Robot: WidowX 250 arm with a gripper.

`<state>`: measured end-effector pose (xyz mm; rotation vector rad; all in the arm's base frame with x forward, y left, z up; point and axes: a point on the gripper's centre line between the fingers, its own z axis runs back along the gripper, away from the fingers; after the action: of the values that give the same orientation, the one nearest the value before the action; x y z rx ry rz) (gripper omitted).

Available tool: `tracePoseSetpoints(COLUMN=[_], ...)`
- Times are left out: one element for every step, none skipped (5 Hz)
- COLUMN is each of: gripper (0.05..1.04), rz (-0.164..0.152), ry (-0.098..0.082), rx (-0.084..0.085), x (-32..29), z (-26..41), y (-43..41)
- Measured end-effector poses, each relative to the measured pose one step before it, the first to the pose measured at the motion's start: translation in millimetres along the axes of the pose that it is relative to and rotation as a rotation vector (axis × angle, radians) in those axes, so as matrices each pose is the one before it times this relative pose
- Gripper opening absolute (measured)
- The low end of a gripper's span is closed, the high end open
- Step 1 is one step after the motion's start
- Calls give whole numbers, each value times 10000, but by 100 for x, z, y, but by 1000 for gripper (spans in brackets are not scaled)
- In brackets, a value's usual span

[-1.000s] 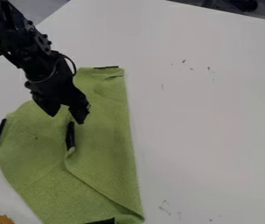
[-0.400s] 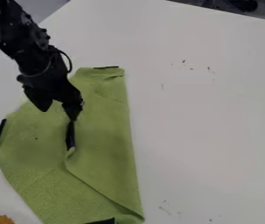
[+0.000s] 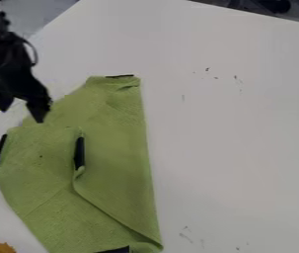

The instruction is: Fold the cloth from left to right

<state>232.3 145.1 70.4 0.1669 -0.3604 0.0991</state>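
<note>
Because the cloth (image 3: 112,148) lies doubled unaided, it presumably needs no grip. The pincer (image 3: 23,115) hangs spread and empty.

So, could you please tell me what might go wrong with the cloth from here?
The open pincer is by the upper left edge of the cloth, so lowering it there could snag or drag the fabric. The flap with the upright black strip ends in a slanting edge, so the fold may finish crooked. The ridge running down from that strip might bunch up.
</note>
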Motion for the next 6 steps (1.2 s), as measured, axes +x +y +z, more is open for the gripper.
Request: tracePoseSetpoints(gripper=[1001, 1001, 1001, 1002, 953, 696], rz=[719, 296, 206, 39, -26, -108], ry=[141, 236, 214, -134, -163, -51], rx=[171, -219, -428, -177, -158, -127], x=[-2588, -1426, -998, 371, 687, 21], z=[-1067, -1848, -1977, -966, -495, -272], y=[2924, 1181, 535, 838, 483, -27])
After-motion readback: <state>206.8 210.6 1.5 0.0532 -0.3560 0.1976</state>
